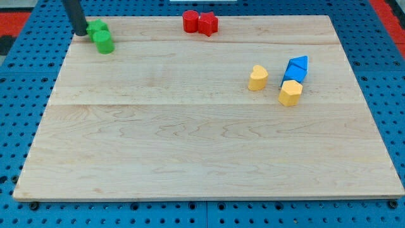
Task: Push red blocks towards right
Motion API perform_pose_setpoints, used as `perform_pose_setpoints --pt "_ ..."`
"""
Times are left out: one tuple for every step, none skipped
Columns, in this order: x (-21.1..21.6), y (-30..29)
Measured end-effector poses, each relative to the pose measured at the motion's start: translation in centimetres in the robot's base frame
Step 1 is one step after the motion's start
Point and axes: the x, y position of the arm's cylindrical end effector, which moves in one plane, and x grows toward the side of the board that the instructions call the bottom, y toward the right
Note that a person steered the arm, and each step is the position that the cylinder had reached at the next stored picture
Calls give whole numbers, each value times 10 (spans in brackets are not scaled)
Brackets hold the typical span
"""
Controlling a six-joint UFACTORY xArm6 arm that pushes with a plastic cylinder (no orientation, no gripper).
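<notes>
While my tip [81, 33] is being parked touching the green blocks [100, 36], no claw's being shown; the red blocks [199, 22] are being left way off to its right.

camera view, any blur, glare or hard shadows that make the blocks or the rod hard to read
Camera view: lighting even and soft, no glare on the wooden board, only faint shadows under the blocks. Red blocks and yellow blocks look sharp. My tip is slightly soft, just left of the green blocks; contact can't be judged.
</notes>
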Motion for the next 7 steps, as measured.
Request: perform_pose_setpoints --pt "19 44" --pt "21 75" --pt "21 48" --pt "9 4" --pt "-13 44" --pt "-13 125" --pt "-13 203"
